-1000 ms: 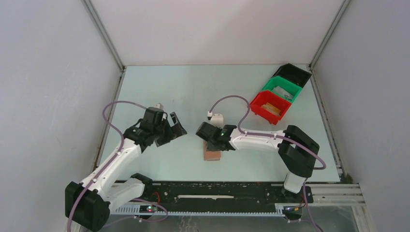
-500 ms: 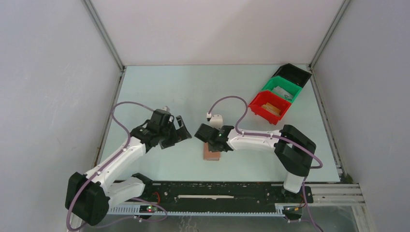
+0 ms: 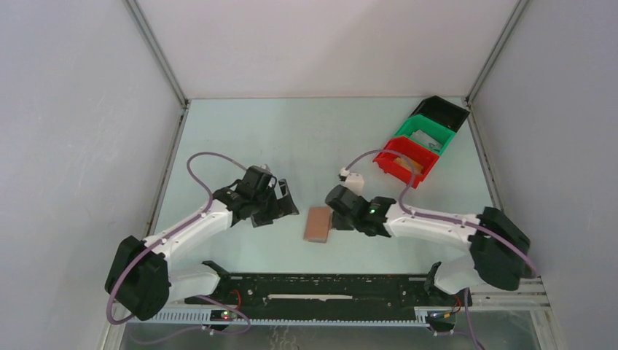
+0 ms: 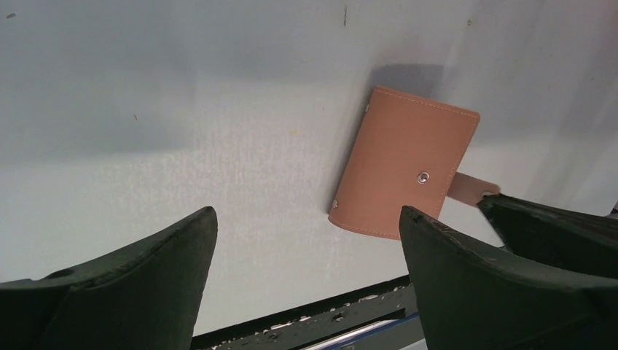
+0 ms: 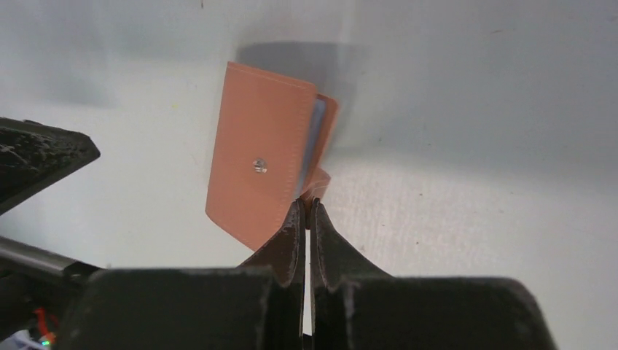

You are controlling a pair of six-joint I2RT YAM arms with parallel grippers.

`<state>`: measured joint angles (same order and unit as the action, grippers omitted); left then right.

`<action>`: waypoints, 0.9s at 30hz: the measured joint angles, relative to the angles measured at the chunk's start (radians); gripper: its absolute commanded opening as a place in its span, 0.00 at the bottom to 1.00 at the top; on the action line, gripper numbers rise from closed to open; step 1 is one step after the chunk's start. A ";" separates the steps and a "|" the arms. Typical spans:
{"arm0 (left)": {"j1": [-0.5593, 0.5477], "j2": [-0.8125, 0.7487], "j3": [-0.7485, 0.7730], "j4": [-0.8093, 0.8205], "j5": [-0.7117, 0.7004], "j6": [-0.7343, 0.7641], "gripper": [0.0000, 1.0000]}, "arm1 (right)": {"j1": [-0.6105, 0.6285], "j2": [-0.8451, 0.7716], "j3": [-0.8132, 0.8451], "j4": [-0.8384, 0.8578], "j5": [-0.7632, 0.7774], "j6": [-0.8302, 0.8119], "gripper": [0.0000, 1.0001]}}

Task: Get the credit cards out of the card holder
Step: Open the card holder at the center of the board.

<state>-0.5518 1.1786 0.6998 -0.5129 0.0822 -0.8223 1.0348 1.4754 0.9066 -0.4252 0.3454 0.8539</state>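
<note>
The card holder [image 3: 318,223], a shut brown leather wallet with a snap stud, lies flat at mid-table near the front. My right gripper [image 5: 309,202] is shut on its short strap tab [image 4: 470,188] at the wallet's right edge [image 3: 332,219]. The flap gapes a little there, showing a pale blue-grey sliver [image 5: 318,122]; I cannot tell whether that is lining or a card. The credit cards are otherwise hidden inside. My left gripper [image 4: 306,219] hangs open just left of the wallet [image 3: 286,208], touching nothing. One right fingertip [image 4: 546,230] shows in the left wrist view.
Red bin [image 3: 407,160], green bin [image 3: 425,136] and black bin [image 3: 440,111] stand in a row at the back right. A black rail [image 3: 328,286] runs along the near table edge. White walls close in the left, back and right sides.
My right gripper has closed on the strap tab and its arm has swung out to the right. The wallet shifted slightly. My left arm has moved right, closer to the wallet.
</note>
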 measured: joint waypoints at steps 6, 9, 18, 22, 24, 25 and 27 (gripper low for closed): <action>-0.032 0.022 0.035 -0.030 -0.027 0.033 1.00 | -0.120 -0.208 -0.193 0.110 -0.112 0.051 0.00; -0.045 0.025 0.072 -0.056 -0.054 0.056 1.00 | -0.166 -0.289 -0.251 0.117 -0.153 0.053 0.00; -0.047 0.011 0.111 -0.097 -0.119 0.099 1.00 | -0.164 -0.351 -0.232 0.193 -0.274 0.041 0.00; -0.047 0.009 0.111 -0.111 -0.132 0.109 1.00 | -0.138 -0.331 -0.194 0.215 -0.295 0.041 0.00; -0.047 0.007 0.111 -0.116 -0.132 0.115 1.00 | -0.135 -0.330 -0.190 0.226 -0.299 0.041 0.00; -0.047 0.006 0.111 -0.117 -0.130 0.116 1.00 | -0.135 -0.330 -0.190 0.229 -0.299 0.041 0.00; -0.047 0.001 0.111 -0.111 -0.122 0.120 0.99 | -0.136 -0.330 -0.190 0.229 -0.299 0.041 0.00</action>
<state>-0.5983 1.1797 0.8104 -0.6243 -0.0402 -0.7021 0.8989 1.1454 0.7162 -0.1963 0.0467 0.8951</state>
